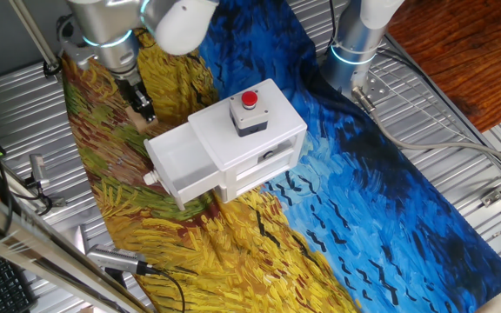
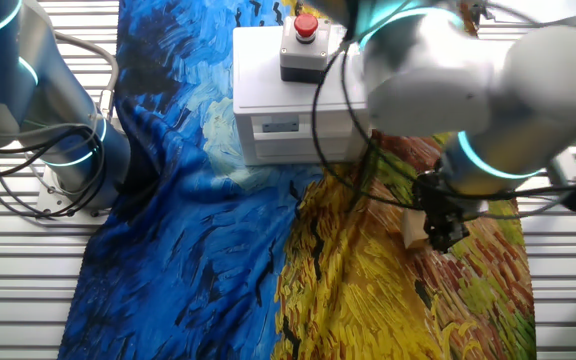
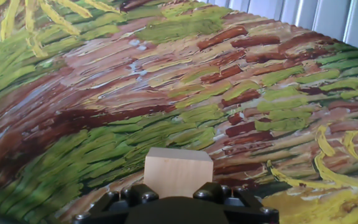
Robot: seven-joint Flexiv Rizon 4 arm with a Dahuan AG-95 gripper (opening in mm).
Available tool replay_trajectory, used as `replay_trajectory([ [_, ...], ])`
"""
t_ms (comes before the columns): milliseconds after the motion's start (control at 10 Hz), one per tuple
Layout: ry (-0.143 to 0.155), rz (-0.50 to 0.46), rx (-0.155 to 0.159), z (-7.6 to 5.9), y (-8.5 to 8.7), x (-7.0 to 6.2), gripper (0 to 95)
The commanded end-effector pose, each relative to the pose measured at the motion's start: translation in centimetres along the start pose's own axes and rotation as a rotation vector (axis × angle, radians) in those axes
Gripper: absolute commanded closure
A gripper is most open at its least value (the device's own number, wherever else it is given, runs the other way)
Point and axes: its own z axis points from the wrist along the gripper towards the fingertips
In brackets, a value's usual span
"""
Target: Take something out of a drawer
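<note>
The small tan wooden block (image 3: 178,167) sits between my gripper's (image 3: 178,190) two dark fingers in the hand view, held low over the yellow-green painted cloth. In one fixed view my gripper (image 1: 145,108) hangs just left of and behind the white box (image 1: 268,130). The upper drawer (image 1: 183,159) is pulled out toward the front left, its round knob (image 1: 149,178) at the front, and its inside looks empty. In the other fixed view the block (image 2: 411,228) shows beside the gripper (image 2: 442,232), right of the box (image 2: 268,95).
A grey switch with a red button (image 1: 249,100) stands on top of the box. A second arm's base (image 1: 355,43) stands at the back right on the slatted metal table. Cables and tools lie along the left edge (image 1: 111,259).
</note>
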Motion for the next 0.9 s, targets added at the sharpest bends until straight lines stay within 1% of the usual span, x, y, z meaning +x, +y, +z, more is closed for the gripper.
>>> replay_trajectory([
  [100, -0.002, -0.043, 0.005, 0.5, 0.0, -0.2, 95.0],
  [900, -0.013, -0.053, 0.005, 1.6, 0.1, -0.2, 95.0],
])
